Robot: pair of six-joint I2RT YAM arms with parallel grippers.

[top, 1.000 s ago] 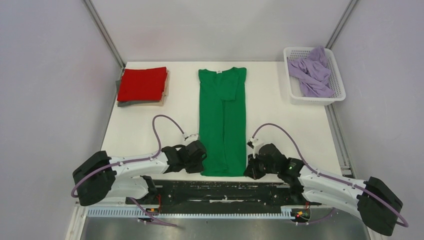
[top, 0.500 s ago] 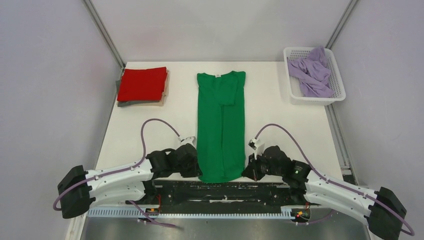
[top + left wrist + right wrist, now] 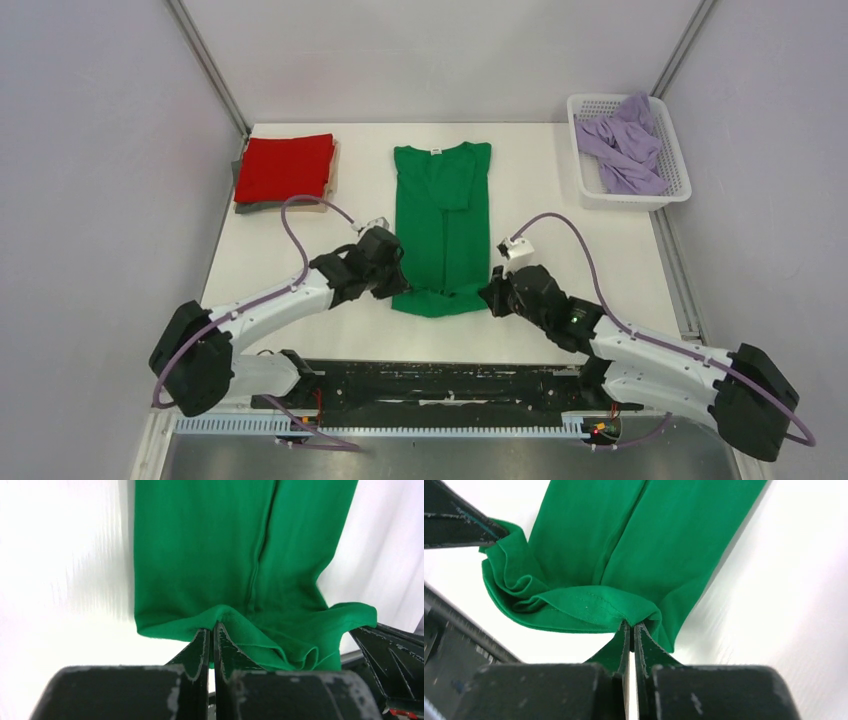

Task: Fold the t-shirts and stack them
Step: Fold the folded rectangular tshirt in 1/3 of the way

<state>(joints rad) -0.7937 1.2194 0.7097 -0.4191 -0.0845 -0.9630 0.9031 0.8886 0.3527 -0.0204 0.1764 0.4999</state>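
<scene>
The green t-shirt (image 3: 441, 220) lies lengthwise in the middle of the table, sleeves folded in, white neck tag at the far end. My left gripper (image 3: 397, 283) is shut on its near-left hem corner (image 3: 220, 617). My right gripper (image 3: 488, 294) is shut on the near-right hem corner (image 3: 634, 611). Both hold the hem lifted and doubled back over the shirt's lower part. A folded red t-shirt (image 3: 285, 167) tops a stack with a grey/tan one (image 3: 262, 206) at the far left. A lavender t-shirt (image 3: 625, 142) lies crumpled in the basket.
The white mesh basket (image 3: 676, 160) stands at the far right corner. A black rail (image 3: 440, 380) runs along the table's near edge between the arm bases. Grey walls close in the left and right sides.
Both grippers have moved away from the near edge with the green shirt's hem in them. The hem now lies farther up the table and the shirt looks shorter.
</scene>
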